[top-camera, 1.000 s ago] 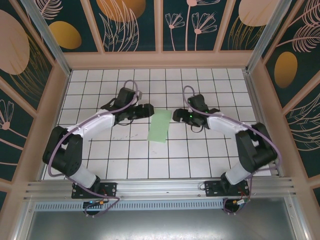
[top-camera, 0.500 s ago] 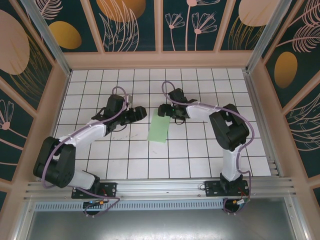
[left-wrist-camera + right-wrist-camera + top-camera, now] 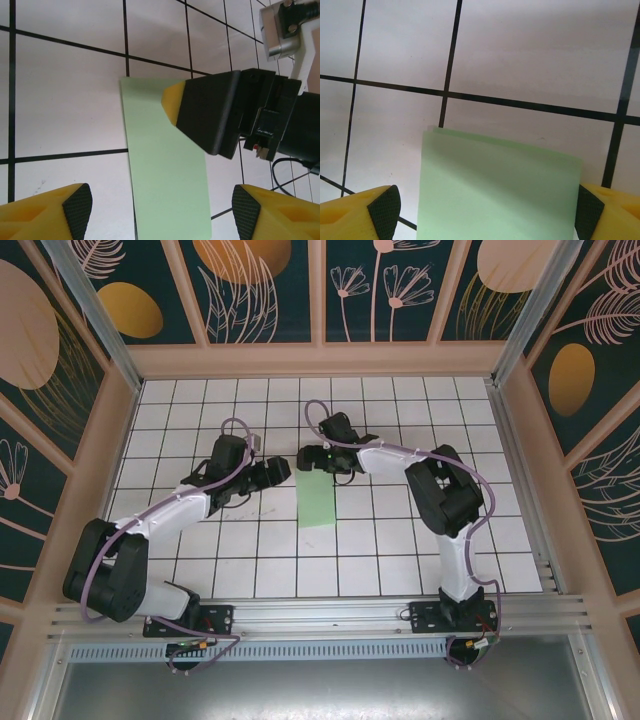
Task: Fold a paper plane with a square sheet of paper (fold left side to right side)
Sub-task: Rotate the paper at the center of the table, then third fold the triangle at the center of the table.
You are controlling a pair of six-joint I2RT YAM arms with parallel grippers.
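Green paper, folded to a strip, lies flat below the right gripper, whose jaws stand wide astride its end. Left gripper sits just beside, wide and empty. Risk: pressing could skid it on smooth tiles, skewing the layers.

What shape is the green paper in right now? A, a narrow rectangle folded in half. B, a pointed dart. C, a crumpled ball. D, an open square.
A: the green paper lies flat on the tiled table as a narrow rectangle, and the right wrist view shows two stacked edges at its end.
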